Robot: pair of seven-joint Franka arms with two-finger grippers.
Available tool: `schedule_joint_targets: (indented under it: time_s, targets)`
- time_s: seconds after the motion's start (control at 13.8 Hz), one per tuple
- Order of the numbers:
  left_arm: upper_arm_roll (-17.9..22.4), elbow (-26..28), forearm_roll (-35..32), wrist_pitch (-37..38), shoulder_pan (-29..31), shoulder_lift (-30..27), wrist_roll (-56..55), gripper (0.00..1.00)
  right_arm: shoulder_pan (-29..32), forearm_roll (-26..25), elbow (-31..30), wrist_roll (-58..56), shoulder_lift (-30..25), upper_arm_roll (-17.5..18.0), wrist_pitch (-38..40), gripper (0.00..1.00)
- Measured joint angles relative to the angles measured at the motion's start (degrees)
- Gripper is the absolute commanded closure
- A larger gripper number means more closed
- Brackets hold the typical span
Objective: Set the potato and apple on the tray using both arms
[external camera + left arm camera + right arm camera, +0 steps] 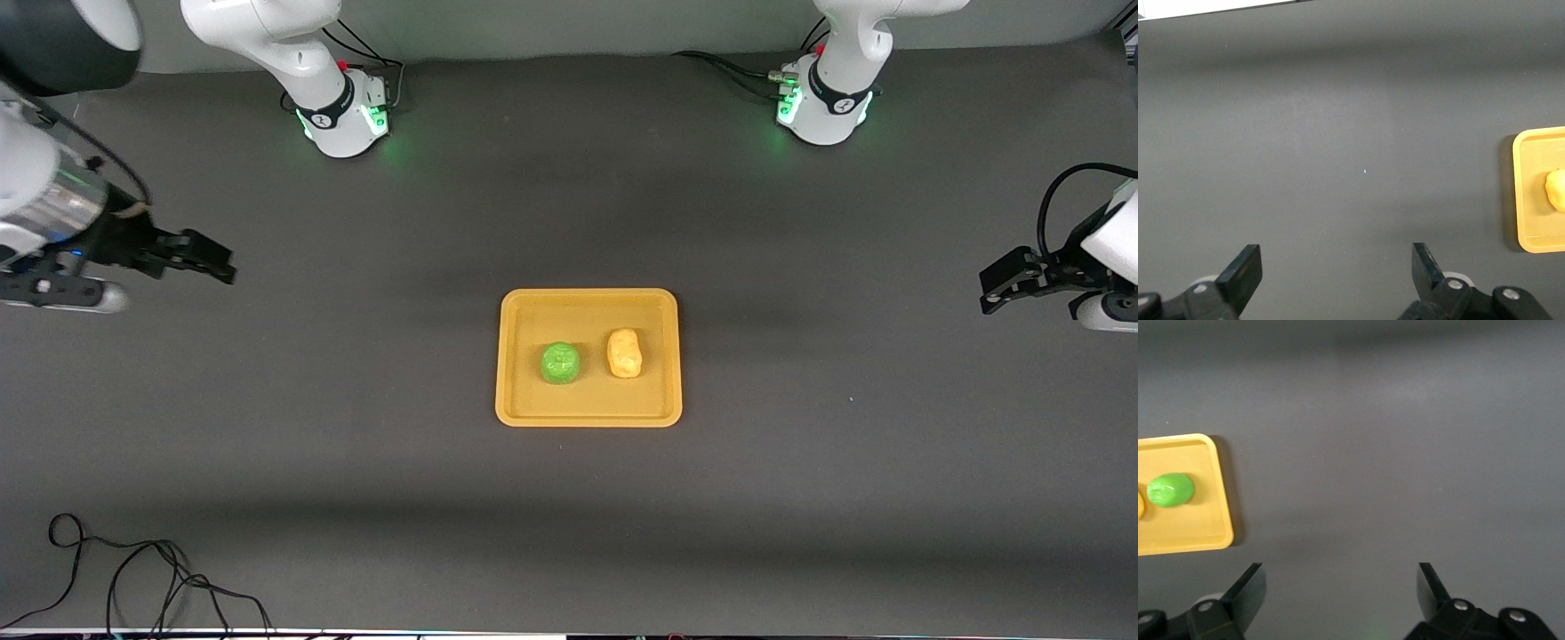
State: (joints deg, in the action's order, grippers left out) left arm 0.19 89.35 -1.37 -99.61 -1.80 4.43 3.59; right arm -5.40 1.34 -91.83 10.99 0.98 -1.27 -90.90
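The flat orange-yellow plastic tray (588, 416) sits at the middle of the frame on the dark grey table (356, 462). On it the bright green round apple (561, 364) lies just beside the lumpy yellow-tan potato (624, 353), not touching. At the frame's far left edge the right gripper (209, 260) hangs with fingers spread wide, holding nothing. At the far right edge the left gripper (997, 291) is likewise wide open and empty.

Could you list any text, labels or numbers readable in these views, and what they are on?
No readable text in any view.
A dark band with a small white mark rings each arm's base: too small to read.
The tray, apple, potato and table carry no markings.
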Motion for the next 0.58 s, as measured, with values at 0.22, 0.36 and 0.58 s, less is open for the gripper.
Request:
schedule_joint_targets:
  time_s: [0.22, 0.36, 0.58]
  targets:
    - [-0.24, -0.19, 0.0, 0.0, -0.09, 0.0, 0.0, 0.0, 5.44, 0.0, -0.57, -4.94, -0.37, 1.75, -0.19, 0.0]
    - [-0.31, -0.56, 0.0, 0.0, -0.1, 0.0, 0.0, 0.0, 5.79, -0.05, -0.68, -7.34, -0.37, 0.93, -0.3, 0.0]
    - [-0.3, -0.76, 0.0, -0.01, -0.1, 0.01, 0.0, 0.0, 5.81, -1.05, -0.82, -10.24, -0.37, 0.15, -0.35, 0.0]
